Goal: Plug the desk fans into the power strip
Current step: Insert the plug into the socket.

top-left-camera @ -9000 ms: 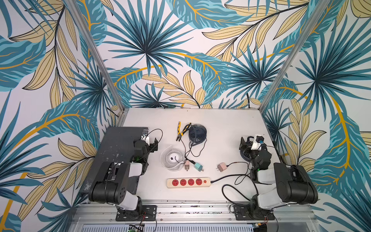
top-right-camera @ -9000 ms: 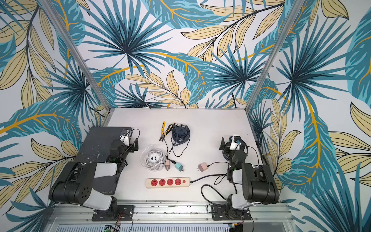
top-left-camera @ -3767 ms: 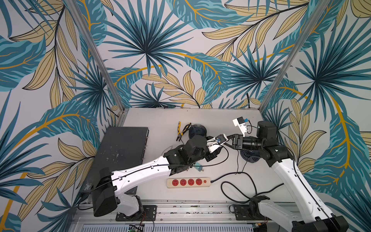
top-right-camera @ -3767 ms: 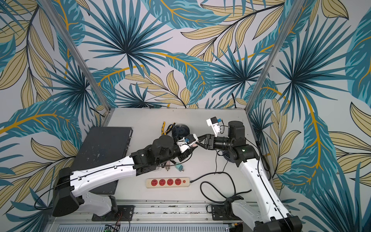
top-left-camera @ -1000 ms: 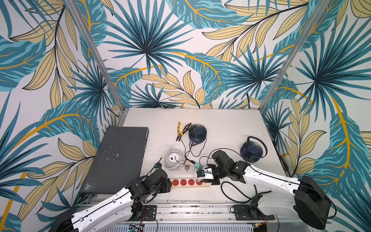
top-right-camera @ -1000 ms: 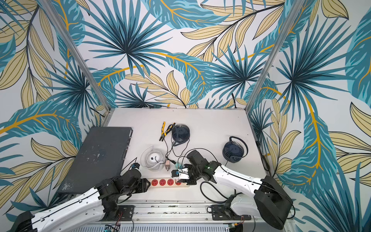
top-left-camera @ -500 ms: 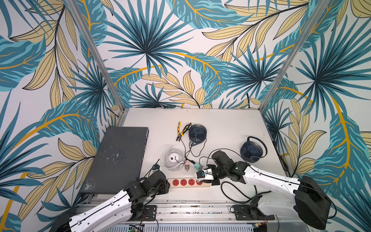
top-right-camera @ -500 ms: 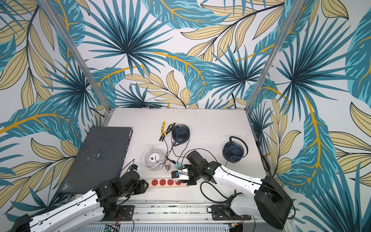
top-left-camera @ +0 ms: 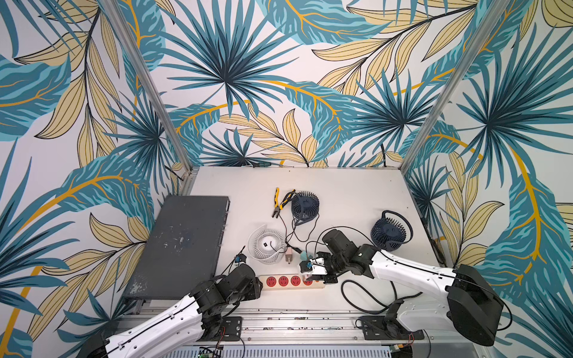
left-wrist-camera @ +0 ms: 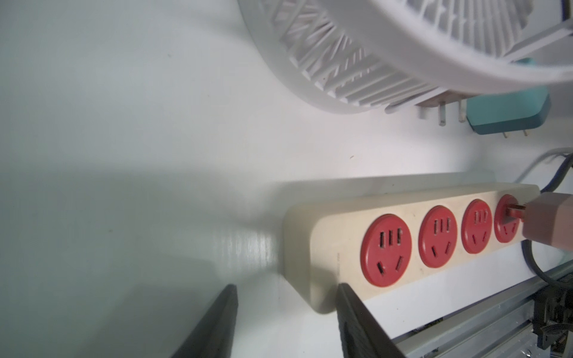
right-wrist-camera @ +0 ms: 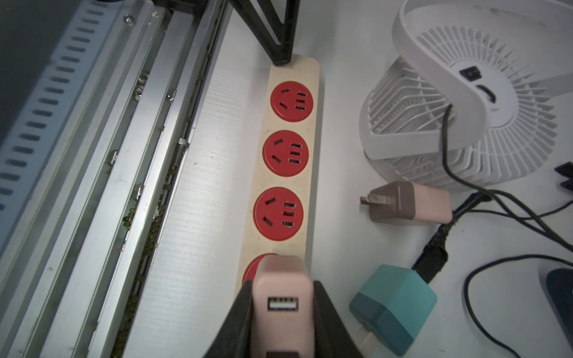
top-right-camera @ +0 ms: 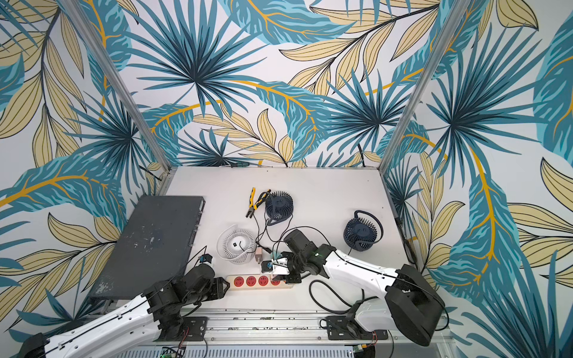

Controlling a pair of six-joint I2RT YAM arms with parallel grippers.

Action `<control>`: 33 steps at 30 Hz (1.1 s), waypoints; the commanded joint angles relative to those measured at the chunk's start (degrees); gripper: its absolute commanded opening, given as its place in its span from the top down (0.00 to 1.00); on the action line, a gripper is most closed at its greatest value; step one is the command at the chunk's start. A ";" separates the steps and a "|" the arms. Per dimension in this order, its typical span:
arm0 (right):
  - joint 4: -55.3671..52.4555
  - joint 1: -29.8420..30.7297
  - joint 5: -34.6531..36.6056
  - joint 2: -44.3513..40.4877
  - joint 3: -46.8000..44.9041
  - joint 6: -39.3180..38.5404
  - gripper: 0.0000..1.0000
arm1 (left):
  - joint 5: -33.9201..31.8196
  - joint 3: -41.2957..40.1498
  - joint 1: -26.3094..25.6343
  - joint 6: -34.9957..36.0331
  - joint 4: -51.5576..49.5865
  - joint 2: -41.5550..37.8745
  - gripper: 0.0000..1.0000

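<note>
The long cream-beige plastic power strip (left-wrist-camera: 338,241) is lying flat near the front edge of the smooth white table (top-left-camera: 341,192), parallel to the ribbed aluminium rail (right-wrist-camera: 130,155). Its 4 round glossy red sockets are sitting in 1 row, and a black cord is leaving the end nearer the right arm.

The right gripper (right-wrist-camera: 280,289) is clamping a pink plug adapter (right-wrist-camera: 279,276), a smooth rounded plastic block with a rectangular USB port on its rear face. Both black fingers are pressing on its flat sides. The adapter is standing over socket 4, nearest the cord end. In the left wrist view its flat metal prongs are reaching into the red face, with a gap showing between body and socket.

The left gripper (left-wrist-camera: 286,297) is standing half open with nothing between its tapered black fingers. 1 fingertip is sitting against the rounded free end of the strip.

Just behind the strip, a round white plastic fan (right-wrist-camera: 403,108) with a slatted grille is lying on the table. Beside it, a brown-and-pink adapter (right-wrist-camera: 409,206) and a teal block adapter (right-wrist-camera: 393,307) are lying on their sides, prongs bare. Farther back are 2 navy ribbed fans (top-left-camera: 305,206), with yellow-handled pliers (top-left-camera: 280,201) beside the nearer-centre one. A flat dark grey slab (top-left-camera: 183,245) is lying at the left.
</note>
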 commanded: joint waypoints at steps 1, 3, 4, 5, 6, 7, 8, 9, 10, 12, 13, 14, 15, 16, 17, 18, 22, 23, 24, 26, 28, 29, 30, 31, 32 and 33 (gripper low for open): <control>-5.66 -0.33 11.86 3.16 -4.31 -0.95 1.00 | -0.86 -1.09 0.21 0.30 1.12 -0.52 0.46; -5.66 -0.28 12.53 2.91 -4.97 -1.01 1.00 | -1.07 -1.33 0.21 0.33 1.41 -0.52 0.46; -5.66 -0.31 12.68 3.02 -5.05 -1.01 1.00 | -1.12 -1.28 0.21 0.31 1.44 -0.48 0.46; -5.74 -0.35 12.79 3.31 -5.03 -0.85 1.00 | -1.06 -1.29 0.17 0.31 1.42 -0.48 0.46; -5.81 -0.30 12.91 3.66 -5.01 -0.81 1.00 | -1.05 -1.29 0.21 0.30 1.32 -0.50 0.46; -5.85 -0.33 13.17 4.18 -5.08 -0.80 1.00 | -1.05 -1.21 0.21 0.32 1.23 -0.50 0.46; -5.85 -0.29 13.50 4.72 -5.16 -0.78 1.00 | -1.04 -1.20 0.21 0.31 1.14 -0.48 0.47; -5.83 -0.33 13.87 5.36 -5.25 -0.81 1.00 | -1.09 -1.08 0.21 0.30 1.10 -0.48 0.47; -5.81 -0.34 14.28 5.93 -5.43 -0.83 1.00 | -1.06 -1.17 0.21 0.30 1.18 -0.48 0.47; -6.54 -0.35 14.80 7.50 -5.34 -1.10 1.00 | -0.95 -1.16 0.21 0.41 1.45 -0.48 0.47; -6.99 -0.34 14.73 8.12 -5.16 -1.11 1.00 | -0.87 -1.19 0.21 0.49 1.64 -0.48 0.47; -7.36 -0.34 14.58 8.85 -4.92 -0.98 1.00 | -0.73 -1.16 0.21 0.70 1.74 -0.52 0.47; -7.68 -0.32 14.48 9.54 -4.58 -0.85 1.00 | -0.69 -1.12 0.21 0.87 1.71 -0.48 0.47; -8.04 -0.30 14.36 10.33 -4.19 -0.71 1.00 | -0.57 -0.99 0.21 1.12 1.76 -0.55 0.47; -8.58 -0.38 14.34 10.97 -3.87 -0.55 1.00 | -0.57 -0.88 0.21 1.38 1.67 -0.64 0.47; -9.11 -0.29 14.40 11.48 -3.71 -0.42 1.00 | -0.56 -0.71 0.21 1.59 1.52 -0.77 0.47; -10.15 -0.33 16.25 9.55 -6.09 -1.89 1.00 | -0.03 -0.11 0.18 1.88 0.74 -1.66 0.46; -10.55 -0.35 17.06 8.09 -7.22 -2.30 1.00 | 0.10 -0.22 0.21 1.86 0.78 -1.91 0.46; -10.88 -0.42 17.92 6.39 -8.37 -2.77 1.00 | 0.14 -0.28 0.21 1.87 0.82 -2.07 0.46; -11.28 -0.35 19.23 3.31 -10.68 -3.31 1.00 | 0.35 -0.44 0.21 2.02 1.03 -2.34 0.46; -10.50 -0.49 19.67 0.55 -13.27 -3.73 1.00 | 0.35 -0.65 0.17 2.10 1.33 -2.32 0.46; -10.09 -0.52 19.85 -0.37 -14.26 -3.45 1.00 | 0.41 -0.65 0.21 2.09 1.29 -2.39 0.46; -9.73 -0.46 19.96 -1.09 -15.04 -3.21 1.00 | 0.55 -0.55 0.21 2.31 1.15 -2.38 0.46; -9.42 -0.37 20.15 -1.53 -15.63 -3.02 1.00 | 0.69 -0.44 0.21 2.47 1.02 -2.45 0.46; -9.10 -0.33 20.36 -1.74 -16.17 -2.94 1.00 | 0.72 -0.35 0.21 2.74 0.89 -2.56 0.46; -8.59 -0.40 20.91 -1.79 -16.62 -2.41 1.00 | 0.62 -0.21 0.21 2.98 0.71 -2.66 0.46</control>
